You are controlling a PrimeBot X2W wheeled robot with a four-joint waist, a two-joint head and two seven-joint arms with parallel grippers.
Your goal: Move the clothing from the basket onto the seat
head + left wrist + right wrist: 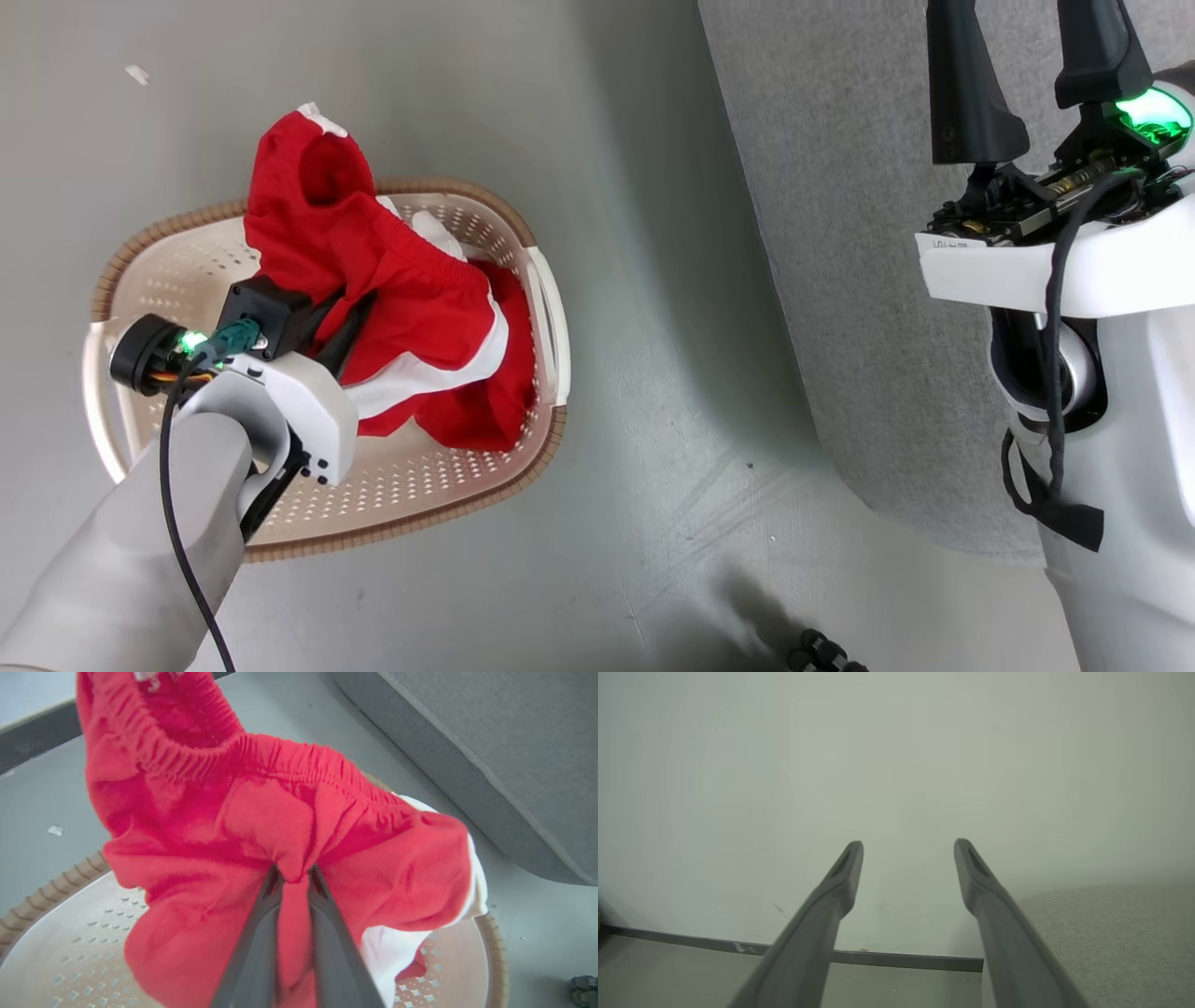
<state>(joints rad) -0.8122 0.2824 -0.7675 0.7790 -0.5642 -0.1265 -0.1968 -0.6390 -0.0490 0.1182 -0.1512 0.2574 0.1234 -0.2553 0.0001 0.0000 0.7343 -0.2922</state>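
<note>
The red clothing point(411, 308) with white panels is bunched up and partly lifted over the cream basket point(420, 485) on the floor at the left. My left gripper point(294, 877) is shut on a pinched fold of the clothing point(261, 826), its two dark fingers point(252, 952) pressed together around the red cloth. The lower part of the garment hangs into the basket point(70, 952). The grey seat point(840, 233) lies to the right. Above the seat my right gripper point(1027, 75) hangs open with nothing between its fingers point(840, 877).
Grey floor point(653, 467) separates the basket from the seat point(490, 756). A pale wall point(878, 765) with a dark baseboard point(901, 959) faces the right wrist. A small dark object point(822, 653) lies on the floor at the bottom edge.
</note>
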